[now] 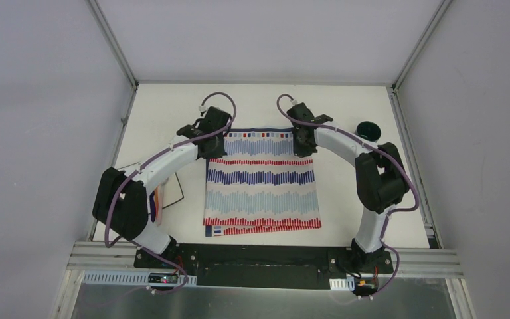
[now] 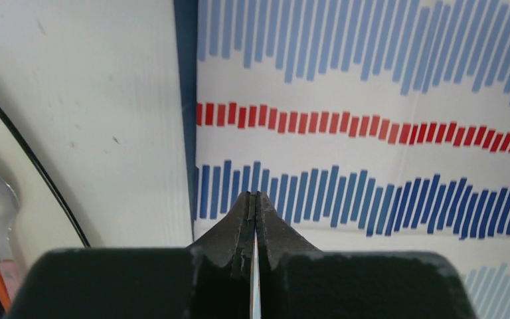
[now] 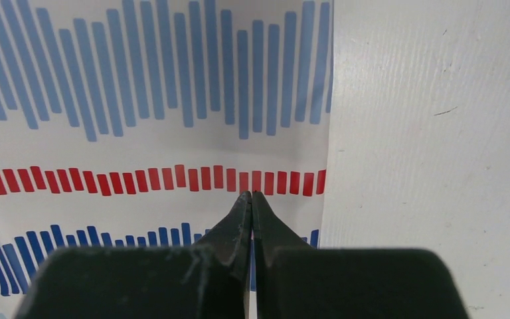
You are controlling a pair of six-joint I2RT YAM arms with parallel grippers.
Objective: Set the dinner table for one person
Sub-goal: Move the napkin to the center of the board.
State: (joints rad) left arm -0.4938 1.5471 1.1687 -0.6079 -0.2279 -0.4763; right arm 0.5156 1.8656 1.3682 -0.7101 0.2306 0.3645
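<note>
Matte-white dinner table (image 1: 166, 113) under both arms, bearing striped cloth (image 1: 262, 183) at centre, its far part under closed, empty left gripper (image 2: 254, 196) and closed, empty right gripper (image 3: 251, 194); white plate (image 1: 172, 189) with cutlery (image 1: 158, 203) at left, partly hidden by left arm (image 1: 166, 163); dark round dish (image 1: 370, 128) far right, apart.

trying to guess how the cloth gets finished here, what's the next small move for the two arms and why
Probably move both closed, empty grippers over the cloth, together, to push it into place. The left fingers and right fingers are shut on nothing, above the striped cloth. Its near edge looks doubled under, and bare dinner table lies beyond.
</note>
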